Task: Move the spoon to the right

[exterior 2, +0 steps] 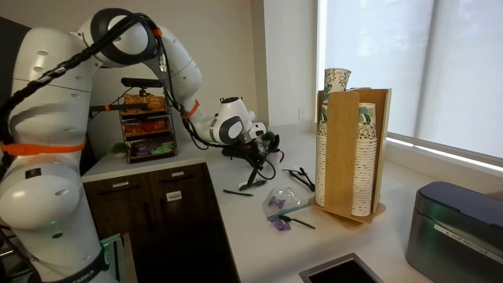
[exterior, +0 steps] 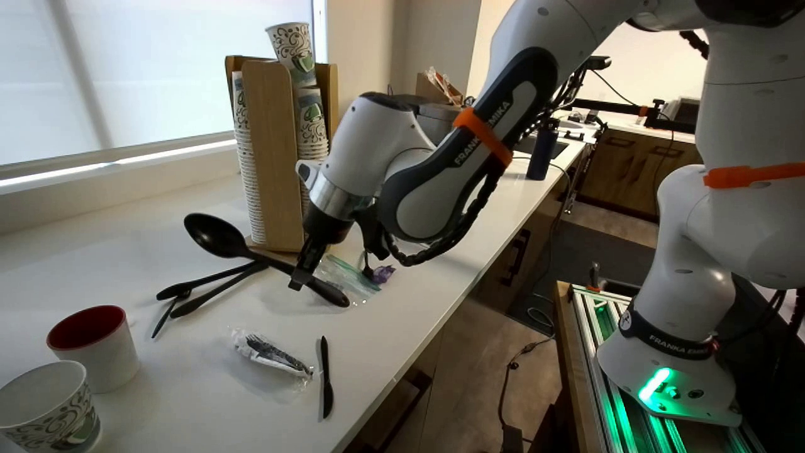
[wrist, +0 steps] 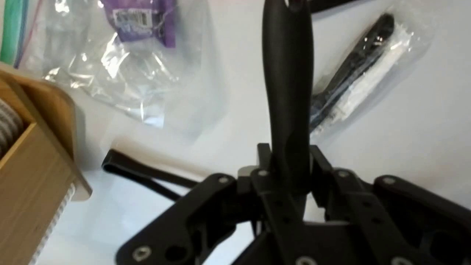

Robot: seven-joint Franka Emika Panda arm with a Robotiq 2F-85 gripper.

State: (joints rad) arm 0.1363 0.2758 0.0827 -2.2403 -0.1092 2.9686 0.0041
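Note:
The black spoon [exterior: 217, 236] is held above the white counter, with its broad bowl toward the window side and its handle end toward the counter's front edge. My gripper [exterior: 300, 279] is shut on the spoon's handle. In an exterior view the spoon's bowl [exterior 2: 274, 143] shows beside the gripper [exterior 2: 257, 158], partly mixed with the dark cables. In the wrist view the handle [wrist: 289, 70] runs up from between the fingertips [wrist: 289, 158]; the bowl is hidden there.
Crossed black utensils [exterior: 217, 290] lie under the spoon. A wooden cup holder [exterior: 272, 157] stands close behind. A clear plastic bag [exterior 2: 289, 196], a wrapped utensil packet [exterior: 270, 355] and a black knife [exterior: 326, 380] lie on the counter. A red-lined cup [exterior: 104, 358] and a paper cup [exterior: 50, 409] stand nearby.

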